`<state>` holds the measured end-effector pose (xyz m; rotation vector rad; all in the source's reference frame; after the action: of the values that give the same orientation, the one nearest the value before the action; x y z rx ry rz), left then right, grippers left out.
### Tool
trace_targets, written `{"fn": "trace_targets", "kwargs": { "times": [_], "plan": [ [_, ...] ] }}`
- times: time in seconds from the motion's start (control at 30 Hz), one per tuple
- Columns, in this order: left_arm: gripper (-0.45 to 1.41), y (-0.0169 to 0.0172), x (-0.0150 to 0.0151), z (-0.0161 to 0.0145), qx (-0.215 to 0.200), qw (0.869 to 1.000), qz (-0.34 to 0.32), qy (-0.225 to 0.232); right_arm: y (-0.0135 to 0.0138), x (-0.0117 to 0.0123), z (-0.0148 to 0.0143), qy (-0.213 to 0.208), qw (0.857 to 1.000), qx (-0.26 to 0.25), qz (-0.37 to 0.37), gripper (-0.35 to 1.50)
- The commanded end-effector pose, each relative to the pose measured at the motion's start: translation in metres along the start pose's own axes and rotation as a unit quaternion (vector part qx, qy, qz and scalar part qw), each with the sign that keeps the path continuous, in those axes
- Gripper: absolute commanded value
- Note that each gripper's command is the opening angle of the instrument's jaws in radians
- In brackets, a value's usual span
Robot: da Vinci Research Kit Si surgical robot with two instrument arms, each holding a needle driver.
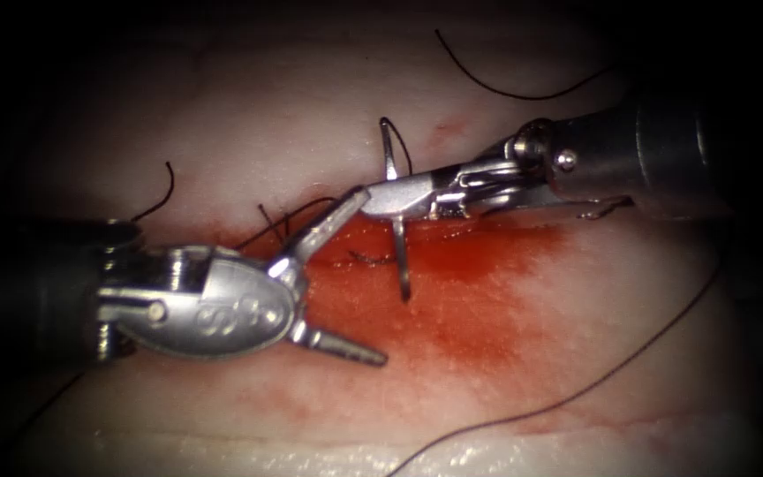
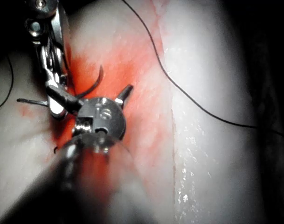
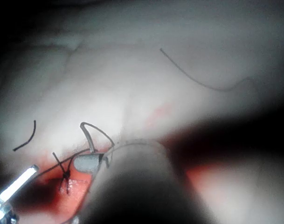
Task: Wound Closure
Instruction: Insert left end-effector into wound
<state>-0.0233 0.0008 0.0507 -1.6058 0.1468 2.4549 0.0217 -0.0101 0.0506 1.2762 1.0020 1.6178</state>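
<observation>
Endoscope view: right tool [image 1: 380, 200] clamped on needle [image 1: 396, 231] near mid-curve, needle upright across the cut [image 1: 373, 258]; its lower end rests on red fluid [image 1: 470, 291] just below the cut, can't tell if it's in the tissue [image 1: 249, 115]. Thread [image 1: 576, 393] trails from the needle's top end. Left tool [image 1: 346, 283] has jaws wide apart, holds nothing, upper jaw tip just beside right tool's tip.

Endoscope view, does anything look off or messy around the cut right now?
Red fluid has spread over the tissue below the cut. Loose thread ends lie scattered. The right tool holds the needle mid-curve, clear of the tissue; the left tool is open and holds nothing.
</observation>
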Motion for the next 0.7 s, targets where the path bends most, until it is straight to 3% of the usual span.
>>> {"fn": "trace_targets", "kwargs": {
  "times": [0.03,0.1,0.13,0.17,0.33,0.6,0.7],
  "plan": [
    [1.13,0.0,-0.0003,0.0003,-0.003,1.0,-0.013,0.003,0.0004,0.0001,0.0006,0.002,1.0,0.006,0.0,-0.35],
    [1.06,-0.0002,-0.0005,-0.0005,-0.007,0.999,-0.046,0.006,0.0004,0.0003,0.0005,0.009,1.0,0.013,-0.006,-0.35],
    [0.72,-0.0005,-0.0007,-0.0011,-0.01,0.997,-0.073,0.007,0.0005,0.0004,0.0004,0.016,1.0,0.014,-0.018,-0.35],
    [0.22,-0.0006,-0.0009,-0.0014,-0.011,0.996,-0.087,0.007,0.0005,0.0004,0.0004,0.02,0.999,0.015,-0.03,-0.35],
    [-0.45,-0.0015,-0.0023,-0.0025,-0.049,0.986,-0.159,-0.034,0.0004,0.0009,0.0003,0.041,0.994,0.04,-0.096,-0.35],
    [-0.45,-0.0026,-0.0033,-0.0022,-0.086,0.974,-0.192,-0.079,0.0,0.0016,-0.0001,0.06,0.983,0.058,-0.163,-0.35],
    [-0.45,-0.0026,-0.0038,-0.0013,-0.106,0.969,-0.188,-0.117,0.0,0.0014,-0.0002,0.065,0.978,0.063,-0.189,-0.35]
  ]
}}
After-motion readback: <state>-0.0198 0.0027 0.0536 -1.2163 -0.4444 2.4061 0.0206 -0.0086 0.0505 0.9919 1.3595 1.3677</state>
